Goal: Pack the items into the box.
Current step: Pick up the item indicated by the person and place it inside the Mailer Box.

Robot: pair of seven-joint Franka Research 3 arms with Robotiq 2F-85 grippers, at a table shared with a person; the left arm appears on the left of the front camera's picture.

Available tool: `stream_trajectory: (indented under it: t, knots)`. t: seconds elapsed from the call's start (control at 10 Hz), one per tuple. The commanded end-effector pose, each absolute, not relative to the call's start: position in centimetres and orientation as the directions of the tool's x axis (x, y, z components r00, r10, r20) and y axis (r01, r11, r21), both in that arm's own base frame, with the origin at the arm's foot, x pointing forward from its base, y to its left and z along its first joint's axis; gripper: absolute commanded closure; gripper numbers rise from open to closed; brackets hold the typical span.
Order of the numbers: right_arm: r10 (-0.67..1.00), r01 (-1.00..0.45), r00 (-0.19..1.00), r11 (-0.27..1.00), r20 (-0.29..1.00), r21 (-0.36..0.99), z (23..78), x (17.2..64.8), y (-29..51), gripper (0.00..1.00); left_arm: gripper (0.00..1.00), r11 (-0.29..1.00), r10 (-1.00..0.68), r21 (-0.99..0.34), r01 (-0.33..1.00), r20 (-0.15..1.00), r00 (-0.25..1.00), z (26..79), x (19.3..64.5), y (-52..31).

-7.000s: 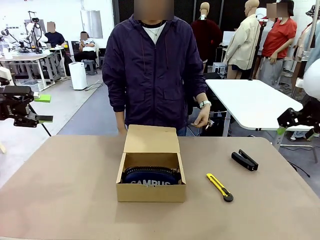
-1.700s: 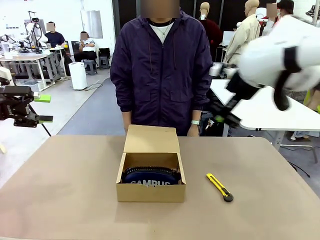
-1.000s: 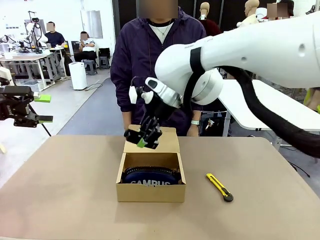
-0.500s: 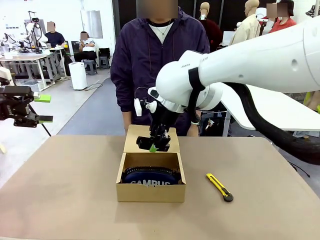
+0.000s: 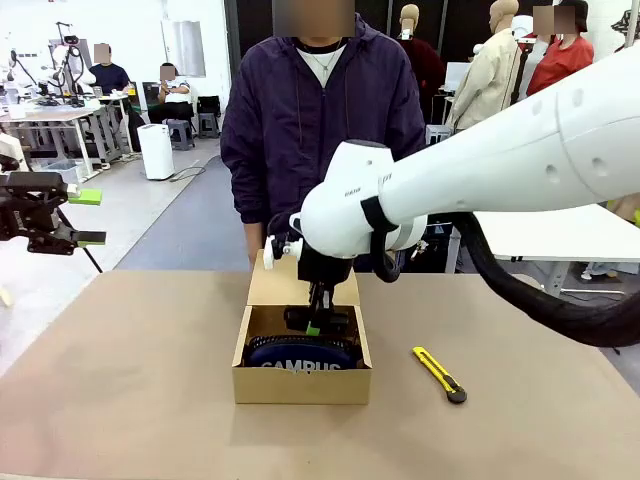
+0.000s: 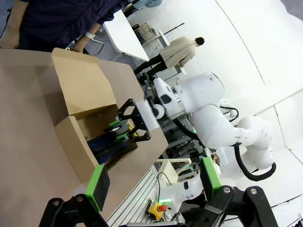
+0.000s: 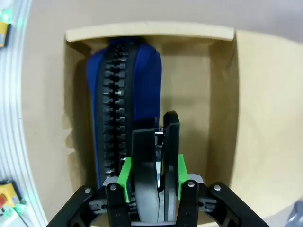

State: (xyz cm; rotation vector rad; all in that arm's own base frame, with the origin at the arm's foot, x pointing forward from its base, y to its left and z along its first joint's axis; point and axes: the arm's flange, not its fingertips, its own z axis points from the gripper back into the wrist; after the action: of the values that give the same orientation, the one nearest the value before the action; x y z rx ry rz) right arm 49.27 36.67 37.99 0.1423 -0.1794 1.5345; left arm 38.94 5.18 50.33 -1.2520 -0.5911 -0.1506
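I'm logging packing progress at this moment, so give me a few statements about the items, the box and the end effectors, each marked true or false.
1. The right end effector is shut on the stapler inside the open box. True.
2. The utility knife lies in the box. False: it lies on the table, to the right of the box.
3. The pouch is in the box. True.
4. The left end effector grips the box. False: it is open at the far left, away from the box.

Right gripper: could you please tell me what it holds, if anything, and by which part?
The right gripper holds the small black stapler, its green pads pressed on the two long sides, toward the end nearer the wrist.
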Motion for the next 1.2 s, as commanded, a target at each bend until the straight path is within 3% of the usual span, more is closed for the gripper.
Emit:
stream_trajectory:
  t: [0.0,0.2,0.3,0.4,0.5,1.1]
  knots:
    - [0.983,-0.995,0.094,0.096,0.156,-0.001,37.64,49.16,38.45,1.0,0.0,0.324,0.196,-0.847,0.421,0.496,0.846,50.47,38.68,5.47]
    - [0.981,-0.994,0.109,0.11,0.159,0.005,36.92,49.02,38.64,1.0,0.0,0.324,0.196,-0.847,0.421,0.496,0.846,50.47,38.68,5.47]
    - [0.98,-0.994,0.105,0.103,0.168,0.018,36.99,49.03,38.59,0.93,0.0,0.324,0.196,-0.847,0.421,0.496,0.846,50.47,38.68,5.47]
    - [0.981,-0.995,0.104,0.101,0.162,0.028,37.04,49.06,38.58,0.35,0.0,0.324,0.196,-0.847,0.421,0.496,0.846,50.47,38.68,5.47]
    - [0.983,-0.994,0.104,0.099,0.154,0.038,37.09,49.06,38.55,0.0,0.0,0.324,0.196,-0.847,0.421,0.496,0.846,50.47,38.68,5.47]
    - [0.981,-0.993,0.113,0.109,0.159,0.038,37.25,49.25,38.46,0.0,0.0,0.324,0.196,-0.847,0.421,0.496,0.846,50.47,38.68,5.47]
